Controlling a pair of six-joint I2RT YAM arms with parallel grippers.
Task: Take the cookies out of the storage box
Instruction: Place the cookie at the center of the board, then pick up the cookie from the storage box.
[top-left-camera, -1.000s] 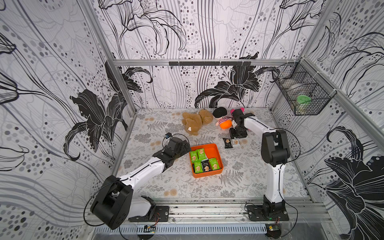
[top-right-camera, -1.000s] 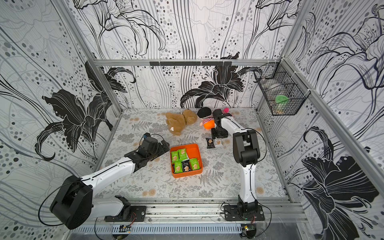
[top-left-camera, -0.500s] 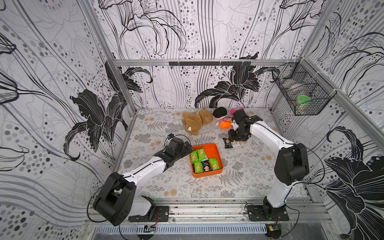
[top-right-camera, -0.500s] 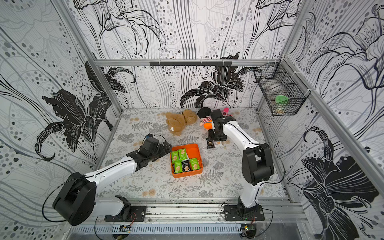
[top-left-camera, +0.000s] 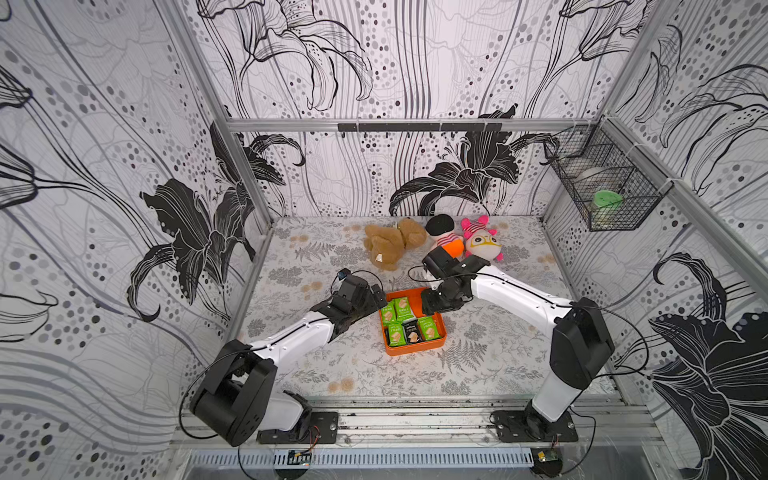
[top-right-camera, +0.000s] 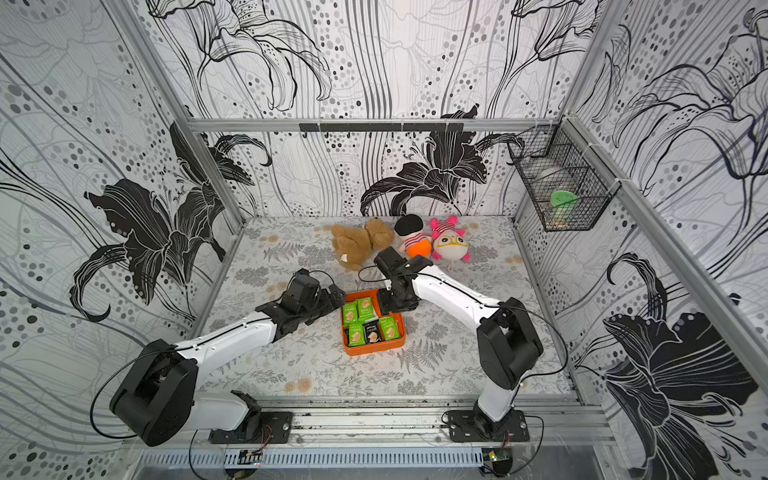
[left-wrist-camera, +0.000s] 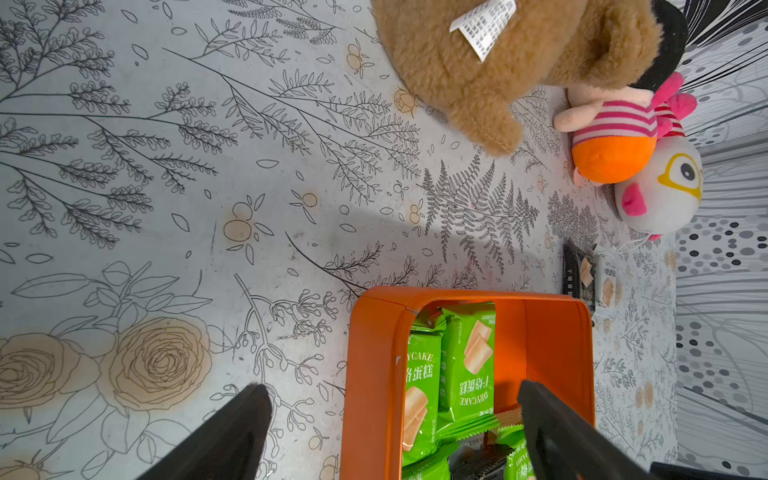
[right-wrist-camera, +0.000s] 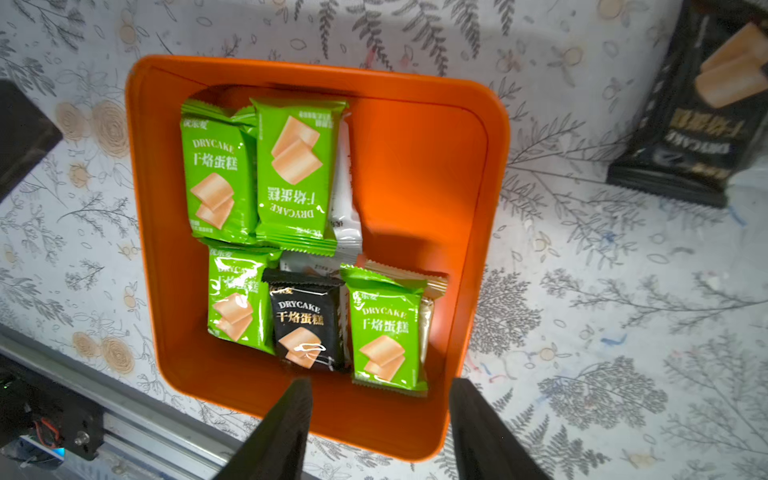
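The orange storage box (top-left-camera: 415, 351) (right-wrist-camera: 415, 166) sits mid-table. Several cookies (top-left-camera: 402, 309) (right-wrist-camera: 295, 166) lie in it, mostly green packets, with one black packet (right-wrist-camera: 307, 320) and white ones underneath. My right gripper (top-left-camera: 432, 305) (right-wrist-camera: 380, 382) hovers open over the box's far right part, with nothing between its fingers. My left gripper (top-left-camera: 381, 297) (left-wrist-camera: 390, 386) is wide open and straddles the box's left wall (left-wrist-camera: 374, 374). Outside the box, a black packet (left-wrist-camera: 577, 274) (right-wrist-camera: 698, 124) and a white packet (left-wrist-camera: 606, 282) lie on the table.
A brown plush (top-left-camera: 392, 245), a striped doll (top-left-camera: 446, 241) and a pink-eared plush (top-left-camera: 482, 245) lie at the back of the table. A black wire basket (top-left-camera: 602, 195) hangs on the right wall. A metal rail (top-left-camera: 415, 419) runs along the front.
My right arm has swung from the back, near the plush toys, forward to the box. My left gripper has edged closer to the box's left wall.
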